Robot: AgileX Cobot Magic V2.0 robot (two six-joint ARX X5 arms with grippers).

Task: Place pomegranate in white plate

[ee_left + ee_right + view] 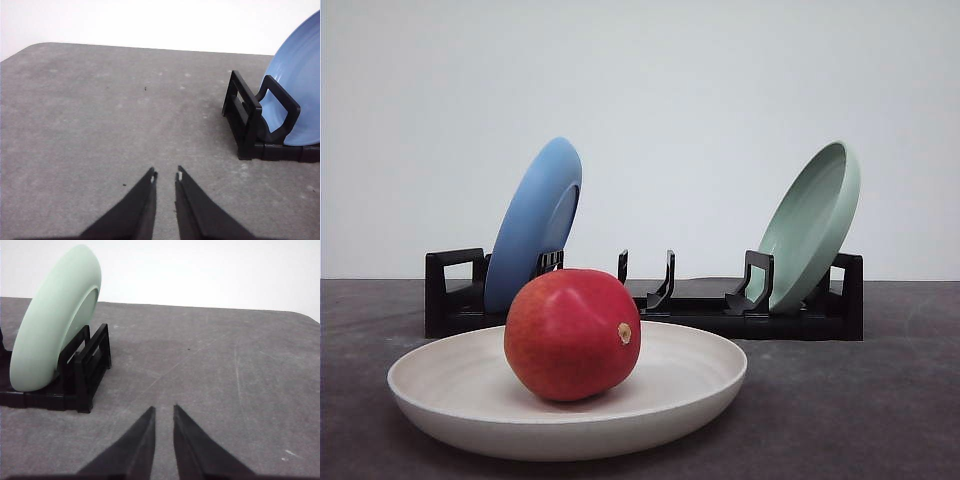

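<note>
**Pomegranate seated in the plate**

Nearest the front camera, the plate (470,395) is seen on the grey table (880,400), wide and shallow. The pomegranate (572,334) is rested inside it, slightly toward 9 o'clock of the plate's centre, with its tan stem nub turned toward 3 o'clock. Behind the plate, at 12 o'clock, a black rack (455,290) is laid across the table. A blue plate (533,222) is propped upright in the rack's left end, and a green plate (810,225) is leaned in its right end.

In the left wrist view, the left gripper (166,175) is held above bare table, its fingers nearly together, with nothing between them. In the right wrist view, the right gripper (164,409) is likewise held over bare table, fingers almost closed and empty.
</note>
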